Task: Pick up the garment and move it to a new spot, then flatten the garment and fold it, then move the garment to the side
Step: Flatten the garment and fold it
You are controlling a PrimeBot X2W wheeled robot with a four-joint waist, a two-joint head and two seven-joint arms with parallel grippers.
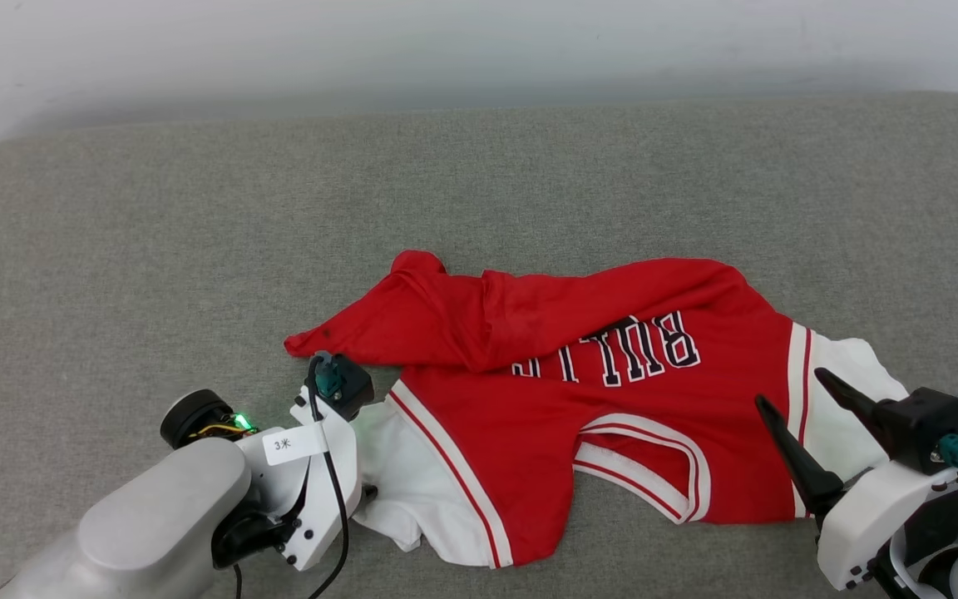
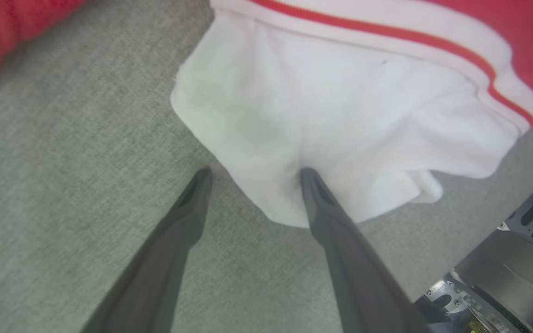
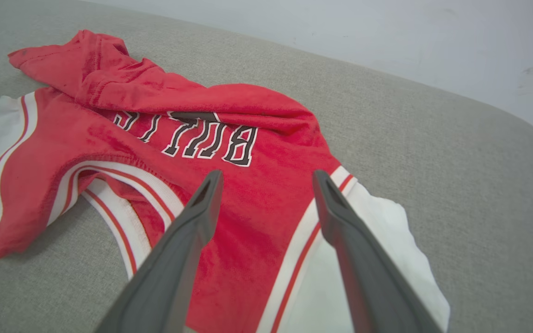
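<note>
The garment [image 1: 545, 391] lies crumpled in the middle of the grey pad [image 1: 155, 208], its far part folded over the letters. It is soft and light, so it will flop and bunch up when lifted. The left gripper [image 2: 256, 175] is wide open at the left white sleeve [image 2: 340, 115], one finger touching the cloth. The right gripper [image 3: 269, 176] is wide open too, over the right shoulder stripe [image 3: 303, 240]. I think the two shoulders are good places to pinch, so the shirt hangs flat
</note>
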